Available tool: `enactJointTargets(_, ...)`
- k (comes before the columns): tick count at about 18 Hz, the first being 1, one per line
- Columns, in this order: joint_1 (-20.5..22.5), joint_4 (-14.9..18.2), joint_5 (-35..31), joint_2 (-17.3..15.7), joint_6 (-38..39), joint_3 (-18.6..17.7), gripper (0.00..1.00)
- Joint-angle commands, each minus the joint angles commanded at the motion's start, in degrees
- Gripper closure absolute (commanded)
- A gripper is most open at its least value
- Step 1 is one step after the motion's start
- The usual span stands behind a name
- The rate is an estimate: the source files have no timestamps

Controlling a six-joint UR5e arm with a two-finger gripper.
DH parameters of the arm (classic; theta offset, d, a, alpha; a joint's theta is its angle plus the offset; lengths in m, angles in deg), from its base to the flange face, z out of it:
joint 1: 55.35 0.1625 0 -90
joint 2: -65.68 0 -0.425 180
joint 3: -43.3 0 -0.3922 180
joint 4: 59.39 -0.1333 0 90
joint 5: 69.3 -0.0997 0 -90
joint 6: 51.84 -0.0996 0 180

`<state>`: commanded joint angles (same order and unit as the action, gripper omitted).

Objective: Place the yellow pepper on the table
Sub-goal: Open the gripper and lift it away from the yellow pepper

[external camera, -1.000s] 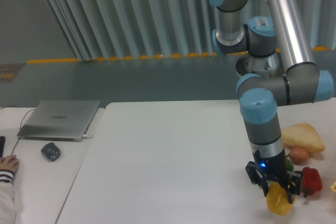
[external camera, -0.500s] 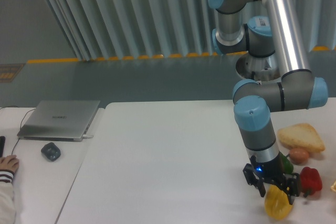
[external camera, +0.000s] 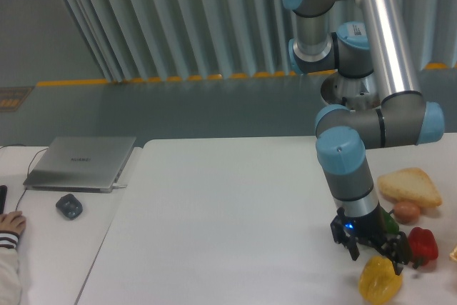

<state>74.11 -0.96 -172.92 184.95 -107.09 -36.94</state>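
The yellow pepper looks to be down on the table, close to its near edge and just in front of the red pepper. From where I stand, the placing seems all but finished: the pepper appears to sit on the white top by its own weight, tilted a little, though I cannot see the contact under it clearly. What is left, I judge, is only for the arm to lift clear without nudging it.

The gripper hangs directly above the yellow pepper, its dark fingers spread apart and pointing down. They seem to stand just over the pepper's upper lobes, no longer pinching it; whether a fingertip touches the skin is too fine to tell. A small blue light glows on the gripper body.

Beyond the red pepper lie a slice of bread, a small brownish round thing, and a sliver of green pepper half hidden behind the wrist. All are near enough that a sideways retreat could bump them.
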Motion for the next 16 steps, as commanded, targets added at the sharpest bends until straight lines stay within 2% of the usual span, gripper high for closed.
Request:
enactJointTargets(3,2.90,2.99,1.49,-2.46,-6.69,0.08,0.00)
enactJointTargets(6,4.66,3.52,4.04,-3.78,-11.27,0.09,0.00)
enactJointTargets(8,6.50,7.90,4.30,-5.01,-16.96,0.00,0.00)
enactJointTargets(11,8.78,10.98,5.53,-6.07,-25.40,0.00,0.00)
enactJointTargets(13,12.47,14.76,11.48,-7.39,-31.82,0.00,0.00)
enactJointTargets(16,14.94,16.70,12.92,-8.44,-37.81,-0.18,0.00)
